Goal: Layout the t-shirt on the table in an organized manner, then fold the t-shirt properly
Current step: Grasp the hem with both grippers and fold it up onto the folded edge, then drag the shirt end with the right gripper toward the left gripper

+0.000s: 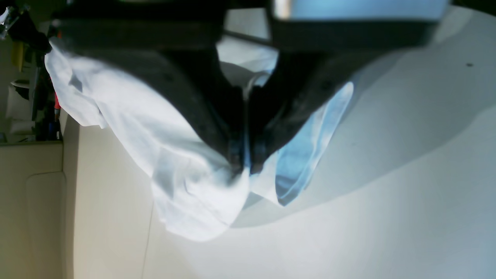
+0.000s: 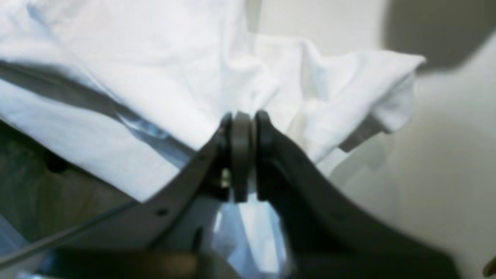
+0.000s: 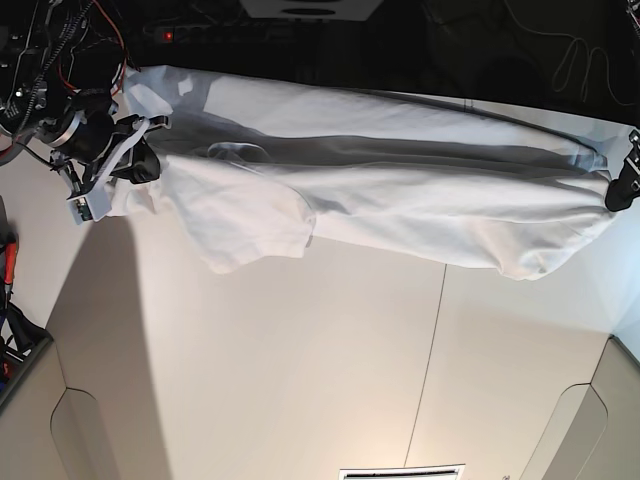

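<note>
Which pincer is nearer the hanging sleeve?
Right. The right pincer grips the t-shirt beside the sleeve; the left pincer holds the far end.

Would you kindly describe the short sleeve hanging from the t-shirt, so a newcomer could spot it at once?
Above the white table, the t-shirt hangs stretched between the right gripper and left gripper. Near the right gripper, the sleeve droops as a rounded, hemmed flap, the lowest cloth at that end.

Base view: beyond the far edge of my desk I see an unlit, near-black room with red and black cables bunched at its far left corner. Strong light from that side throws grey shadows toward the near left corner.
</note>
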